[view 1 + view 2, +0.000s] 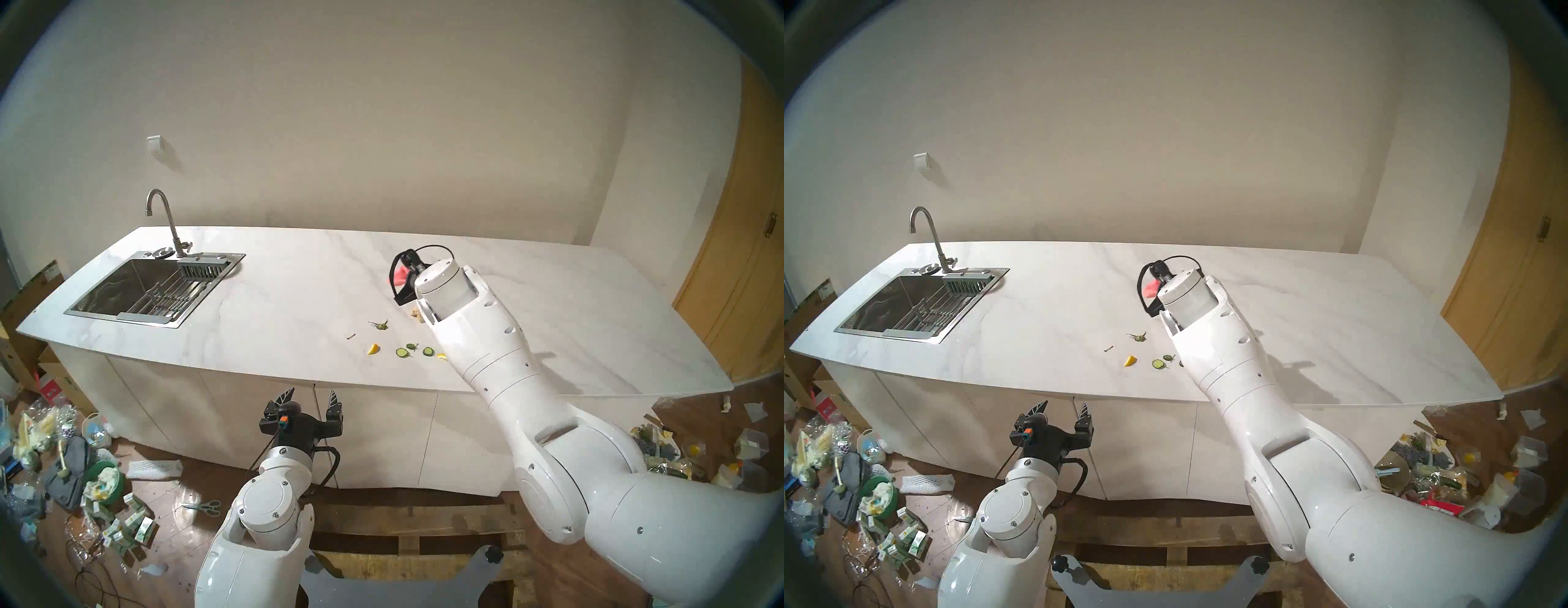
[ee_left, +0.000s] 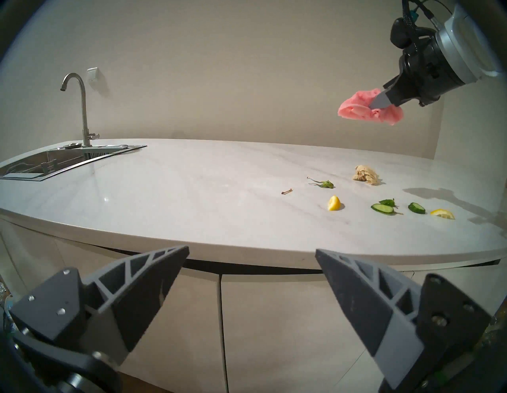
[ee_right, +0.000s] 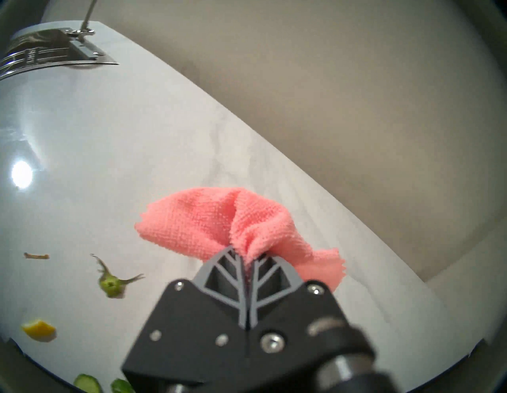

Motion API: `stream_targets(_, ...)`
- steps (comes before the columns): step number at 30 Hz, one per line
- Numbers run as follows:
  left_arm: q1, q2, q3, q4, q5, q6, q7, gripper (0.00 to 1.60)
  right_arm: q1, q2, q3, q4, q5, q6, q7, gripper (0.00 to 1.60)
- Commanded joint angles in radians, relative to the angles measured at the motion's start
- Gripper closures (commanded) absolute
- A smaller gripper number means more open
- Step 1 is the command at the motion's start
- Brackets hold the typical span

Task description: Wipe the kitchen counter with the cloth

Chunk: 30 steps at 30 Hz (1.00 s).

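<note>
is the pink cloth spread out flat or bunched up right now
Bunched up. The cloth is pinched in the shut right gripper, folds gathering at the fingertips and loose ends hanging free above the counter.

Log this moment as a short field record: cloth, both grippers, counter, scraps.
cloth: pink cloth, bunched, held in the air above the counter, touching nothing else
right gripper: right gripper shut on the cloth
left gripper: left gripper open, empty, level with the counter's front edge
counter: white marble-look kitchen counter, sink at its left end
scraps: lemon wedge, cucumber slices, green stem piece, beige wad, all lying near the middle of the counter
</note>
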<state>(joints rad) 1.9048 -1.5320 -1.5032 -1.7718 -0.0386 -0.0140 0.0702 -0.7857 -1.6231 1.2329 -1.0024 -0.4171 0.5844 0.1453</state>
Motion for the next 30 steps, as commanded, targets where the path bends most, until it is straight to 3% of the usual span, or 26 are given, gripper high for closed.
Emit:
stream_targets(1,-0.004,0.002,0.002,-0.030,-0.001,-0.006,-0.004,0.00,0.022,-0.060,0.108,0.082,-0.019,-0.032,-0.124,1.60)
stream_targets(2,-0.004,0.002,0.002,-0.030,-0.001,-0.006,-0.004,0.00,0.032,-0.072,0.110,0.119,0.014,-0.040,-0.193,1.60)
stream_targets(4,-0.004,0.002,0.002,-0.030,-0.001,-0.006,-0.004,0.00,0.048,-0.087,0.141,0.160,-0.004,-0.061,-0.175,1.60)
stream_targets(9,-0.005,0.002,0.002,-0.029,-0.002,-0.006,-0.003,0.00,0.092,-0.093,0.140,0.264,0.014,-0.094,-0.224,1.60)
stream_targets(10,-0.005,0.002,0.002,-0.028,-0.002,-0.006,-0.003,0.00,0.119,-0.096,0.147,0.326,0.023,-0.108,-0.228,1.60)
stream_targets(11,-0.005,0.002,0.002,-0.028,-0.002,-0.007,-0.003,0.00,0.109,-0.087,0.142,0.313,0.023,-0.108,-0.214,1.60)
stream_targets(20,-0.006,0.002,0.003,-0.026,-0.002,-0.007,-0.002,0.00,0.181,-0.089,0.150,0.477,0.032,-0.156,-0.213,1.60)
stream_targets(30,-0.007,0.003,0.003,-0.026,-0.003,-0.007,-0.001,0.00,0.212,-0.094,0.094,0.584,0.015,-0.292,-0.136,1.60)
